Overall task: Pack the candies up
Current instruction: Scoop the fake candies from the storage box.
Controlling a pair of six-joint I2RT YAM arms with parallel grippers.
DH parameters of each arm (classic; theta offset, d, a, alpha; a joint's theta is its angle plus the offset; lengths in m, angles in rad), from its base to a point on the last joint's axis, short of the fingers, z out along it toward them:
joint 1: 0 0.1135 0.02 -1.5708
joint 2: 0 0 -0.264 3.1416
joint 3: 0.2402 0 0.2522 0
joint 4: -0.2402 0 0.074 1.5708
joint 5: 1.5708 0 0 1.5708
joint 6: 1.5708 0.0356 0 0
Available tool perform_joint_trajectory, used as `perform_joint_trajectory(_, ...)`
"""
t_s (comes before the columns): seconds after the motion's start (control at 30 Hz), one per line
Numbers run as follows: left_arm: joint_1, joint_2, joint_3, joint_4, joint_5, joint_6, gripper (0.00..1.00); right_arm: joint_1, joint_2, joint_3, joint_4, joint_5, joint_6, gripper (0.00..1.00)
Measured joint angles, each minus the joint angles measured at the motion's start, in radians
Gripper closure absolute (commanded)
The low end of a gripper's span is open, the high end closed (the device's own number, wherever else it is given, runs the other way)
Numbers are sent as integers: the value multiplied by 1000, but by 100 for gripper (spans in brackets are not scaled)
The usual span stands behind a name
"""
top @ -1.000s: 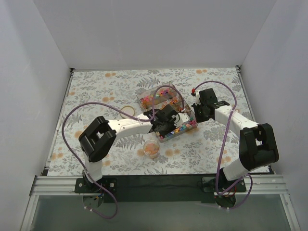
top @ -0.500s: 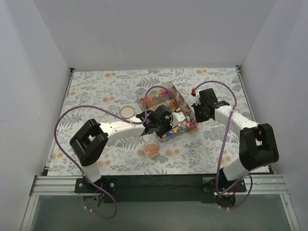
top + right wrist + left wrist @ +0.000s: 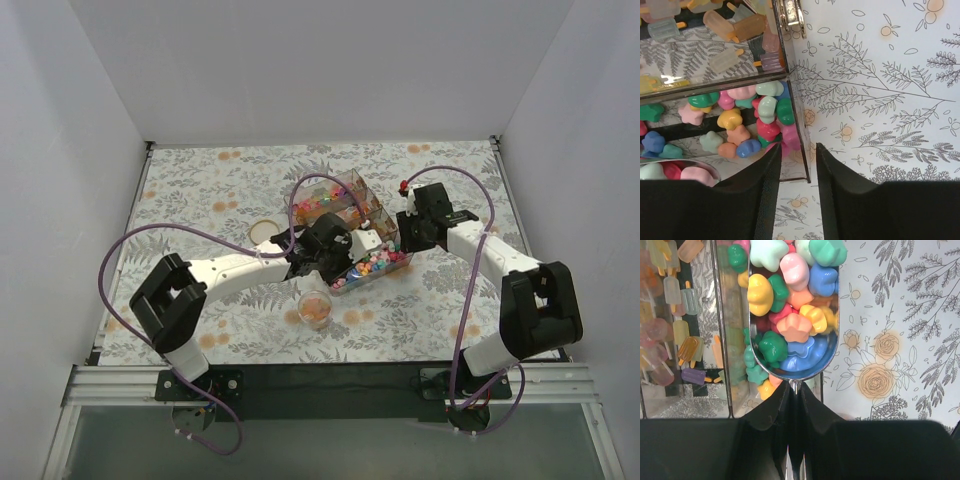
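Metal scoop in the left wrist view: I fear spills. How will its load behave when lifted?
The shiny metal scoop is heaped above its rim with smooth, rounded pastel candies, so they will probably tumble off if tilted. The left gripper pinches only its thin handle, so it may swivel.

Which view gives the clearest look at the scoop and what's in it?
Left wrist: the scoop is in the upper middle of the frame, heaped with candies, its handle pinched in the left claw. Right wrist catches only its rim at the bottom corner. From the top it is tiny and hard to make out.
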Motion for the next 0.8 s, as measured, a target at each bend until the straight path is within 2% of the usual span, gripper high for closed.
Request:
perform_joint_trajectory(0.03,0,-1,0,-6,0,3,100,0,-8,0,-1,0,-1,55)
perform_joint_trajectory(0.07,1,-3,0,-12,0,7,100,0,-17,0,-1,1,0,46)
perform_joint_trajectory(0.17,11,-22,0,-41,1,18,100,0,-46,0,-3,5,0,36)
perform_joint_trajectory(0.27,22,-62,-8,-67,8,29,100,0,-76,0,-5,8,-1,31)
perform_joint_trajectory(0.47,55,-230,-81,-100,34,74,100,1,-130,0,-16,16,0,30)
perform_joint_trajectory(0.8,126,-528,-285,-196,107,202,100,1,-166,0,-28,18,0,30)
